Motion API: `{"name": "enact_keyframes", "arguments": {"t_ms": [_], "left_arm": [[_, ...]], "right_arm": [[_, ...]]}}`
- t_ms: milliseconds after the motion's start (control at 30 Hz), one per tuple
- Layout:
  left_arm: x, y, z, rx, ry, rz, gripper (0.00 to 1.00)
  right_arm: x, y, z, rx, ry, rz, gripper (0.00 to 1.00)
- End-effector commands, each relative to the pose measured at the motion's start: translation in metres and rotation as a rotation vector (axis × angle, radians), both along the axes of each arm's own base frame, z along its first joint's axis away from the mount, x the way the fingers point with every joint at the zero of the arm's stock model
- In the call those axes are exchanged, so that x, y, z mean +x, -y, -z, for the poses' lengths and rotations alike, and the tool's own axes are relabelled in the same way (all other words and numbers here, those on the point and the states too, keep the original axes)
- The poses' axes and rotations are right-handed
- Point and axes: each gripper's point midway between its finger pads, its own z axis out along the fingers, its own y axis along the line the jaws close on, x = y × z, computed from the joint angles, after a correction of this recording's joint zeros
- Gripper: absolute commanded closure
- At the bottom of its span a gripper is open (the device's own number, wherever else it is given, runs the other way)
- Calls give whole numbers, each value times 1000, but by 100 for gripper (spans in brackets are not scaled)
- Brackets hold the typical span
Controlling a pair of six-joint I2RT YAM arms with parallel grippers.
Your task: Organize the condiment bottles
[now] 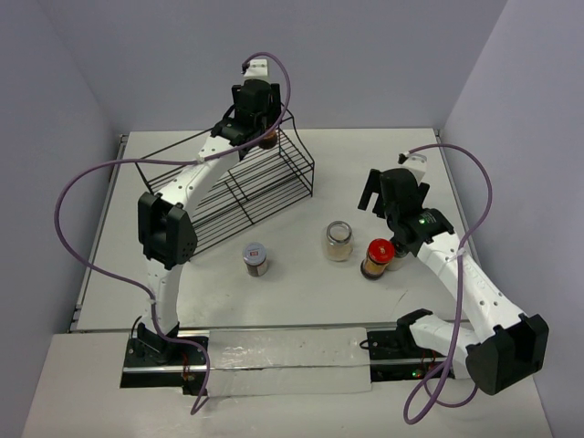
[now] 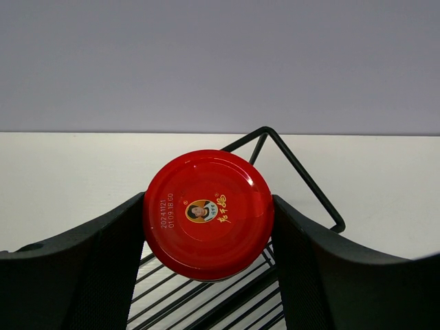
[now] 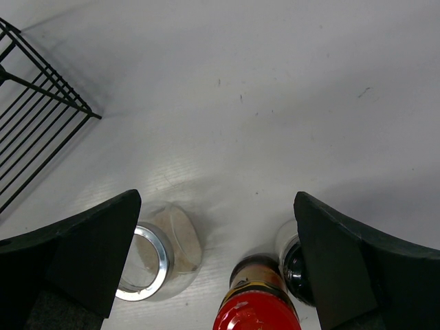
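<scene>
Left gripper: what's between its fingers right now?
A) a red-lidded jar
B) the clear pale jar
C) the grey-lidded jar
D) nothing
A: the left wrist view shows the left gripper pressed against both sides of a red-lidded jar, which it holds over the black wire rack.

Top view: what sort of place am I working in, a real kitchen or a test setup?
Most likely a lab test cell, not a kitchen: a white table boxed in by plain grey walls, two robot arms bolted at its near edge, and a wire rack and a few jars.
</scene>
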Motion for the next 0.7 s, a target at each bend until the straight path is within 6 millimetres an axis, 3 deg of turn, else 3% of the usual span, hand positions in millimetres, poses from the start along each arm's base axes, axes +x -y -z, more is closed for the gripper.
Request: {"name": "enact_keyframes", "arguments": {"t_ms": [0,67,100,267,400,533,667], "left_arm": [[9,12,-37,-105,117,9,90],[8,13,-35,-102,107,14,89],[7,13,-34,-100,102,18,80],[0,18,-41,-92,111,42,5],[-8,24,-59,-81,133,65,1],[-23,29,-98,-82,186,76,0],[-52,23,-144,-64,264,51,1]], "right_arm": [[7,2,-23,16,79,16,0],[7,2,-25,19,83,15,0],[7,2,-26,20,85,15,0],[7,1,-27,23,87,12,0],[6,1,-26,24,82,11,0],[4,0,-27,28,79,6,0],[0,3,-33,33,97,13,0]]}}
